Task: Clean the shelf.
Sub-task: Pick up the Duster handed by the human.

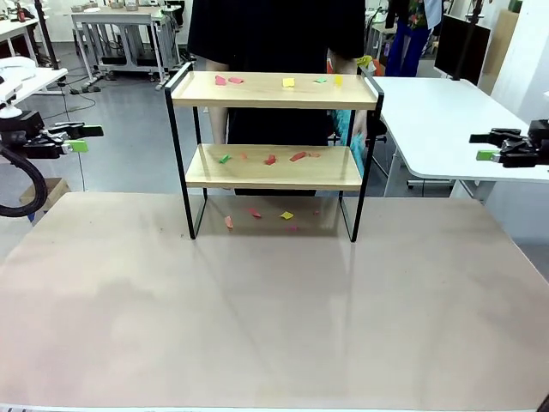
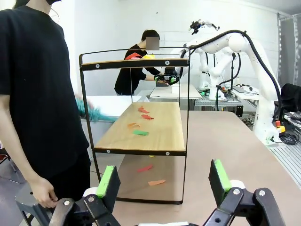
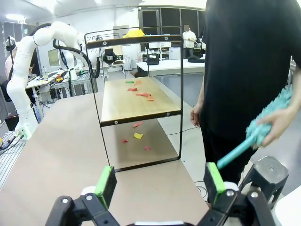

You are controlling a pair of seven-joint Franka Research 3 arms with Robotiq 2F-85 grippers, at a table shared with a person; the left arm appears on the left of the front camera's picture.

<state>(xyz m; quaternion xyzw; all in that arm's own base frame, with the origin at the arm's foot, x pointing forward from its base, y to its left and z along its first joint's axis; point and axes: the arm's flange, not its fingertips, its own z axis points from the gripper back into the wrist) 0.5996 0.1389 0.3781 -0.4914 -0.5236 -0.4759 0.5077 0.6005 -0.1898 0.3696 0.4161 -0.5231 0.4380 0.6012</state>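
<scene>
Green-padded left gripper (image 1: 84, 138), at the left edge: jaws fully spread, empty. Centre: light wooden shelf (image 1: 257, 93) in a black frame, standing at the far side of the surface (image 1: 274, 326), coloured paper scraps (image 1: 271, 160) on both boards and beneath; a person (image 1: 274, 34) in black behind it holds a teal duster (image 3: 257, 132). Right gripper (image 1: 485, 147), at the right edge: equally spread, empty.

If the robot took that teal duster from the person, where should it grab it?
Probably the bare handle end below the person's hand: a thin, straight rod slanting down toward the open right gripper. Come from the robot's side, jaws across it; the head is soft fluff.
</scene>
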